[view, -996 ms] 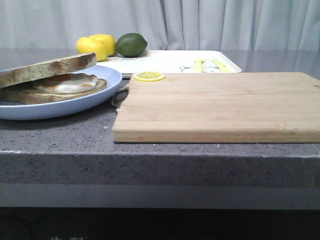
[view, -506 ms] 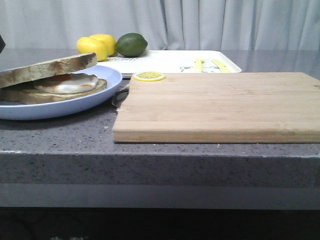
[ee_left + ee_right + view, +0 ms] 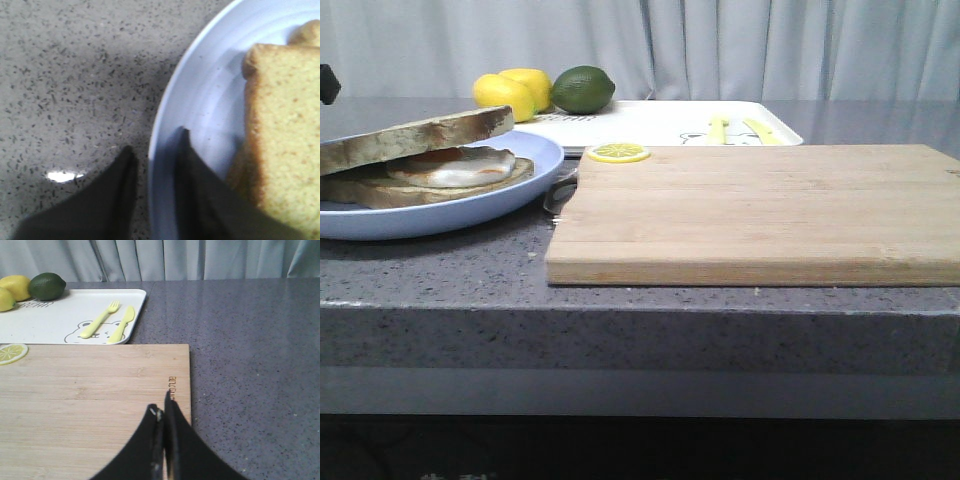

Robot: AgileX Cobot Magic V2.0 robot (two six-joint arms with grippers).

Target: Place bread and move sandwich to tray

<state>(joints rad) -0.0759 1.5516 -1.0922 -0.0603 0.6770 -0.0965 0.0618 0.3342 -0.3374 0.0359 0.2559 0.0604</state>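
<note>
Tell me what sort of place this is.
Probably a mock kitchen counter set up for food prep. A speckled grey stone-look countertop holds a wooden cutting board, a sandwich with a fried egg on a pale-blue plate, and a white tray with cutlery on it. A plain curtain hangs behind.

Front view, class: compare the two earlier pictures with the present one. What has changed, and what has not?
A dark part, probably of the left arm, has come further into view at the far left edge, above the plate. Nothing was gripped or released. The sandwich, cutting board, tray, lemon slice and fruit stayed put.
</note>
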